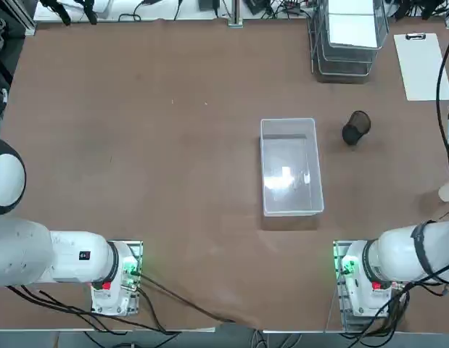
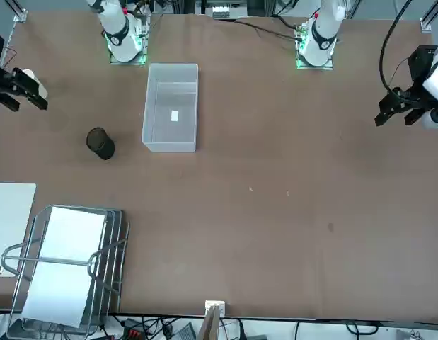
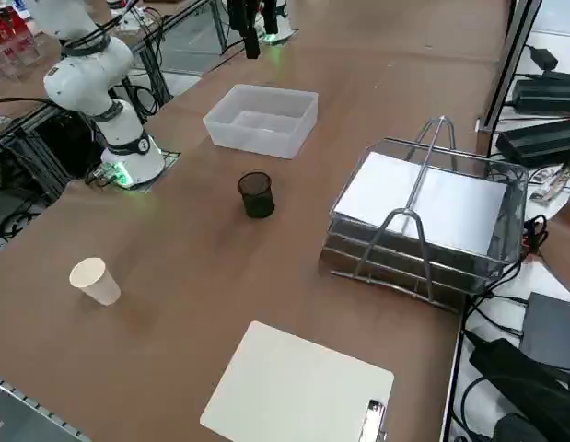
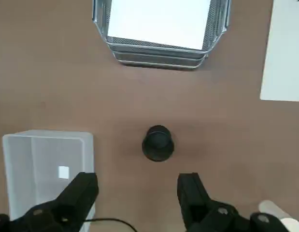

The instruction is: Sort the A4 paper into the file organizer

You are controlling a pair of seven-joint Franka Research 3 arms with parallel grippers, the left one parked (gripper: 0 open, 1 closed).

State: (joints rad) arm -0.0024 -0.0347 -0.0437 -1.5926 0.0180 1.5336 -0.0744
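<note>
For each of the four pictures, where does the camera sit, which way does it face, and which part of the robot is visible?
Top: overhead, looking down; both arm bases at the bottom edge.
Front: across the table, facing the robot; right gripper open at the left edge.
Right side: raised at the robot's right, looking diagonally over the table; right arm base in view.
Right wrist: on the right arm, looking down past its own fingers.
Shared: the file organizer holding the A4 paper, and the clear bin.

The right arm rises from its base (image 1: pixel 362 279) at the near edge of the bench, white links folded upward, wrist turned so the pincer (image 4: pixel 137 193) points straight down. Its two black fingers (image 4: pixel 79 193) stand wide apart, nothing between them, high above the bench surface.
</note>
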